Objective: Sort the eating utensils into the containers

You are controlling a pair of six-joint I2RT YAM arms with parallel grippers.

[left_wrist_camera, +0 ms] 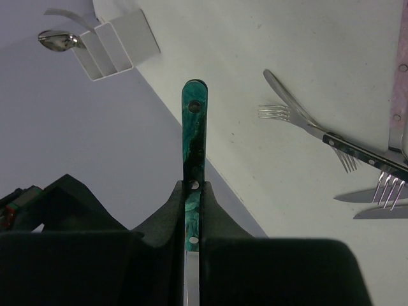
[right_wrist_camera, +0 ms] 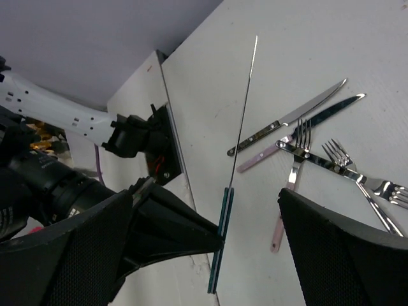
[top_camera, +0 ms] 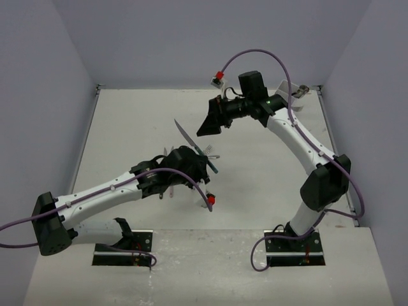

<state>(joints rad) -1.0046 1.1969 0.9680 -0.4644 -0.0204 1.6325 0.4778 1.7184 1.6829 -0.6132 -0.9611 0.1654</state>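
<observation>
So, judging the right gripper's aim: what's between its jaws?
The green-handled knife, edge-on in the right wrist view, held by the left gripper.

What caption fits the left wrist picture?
Left pincer grips a green-handled knife; white bin beyond.

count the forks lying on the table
3 forks, all in the loose pile: first fork beside the second one's metal handle, second fork below the first one's handle, third fork at the view's right edge. More may be hidden.

Probably a robotics lab: plain lavender walls [top_camera: 191,38] box in a white table [top_camera: 140,121] carrying bolted, cabled arms [top_camera: 102,194].
</observation>
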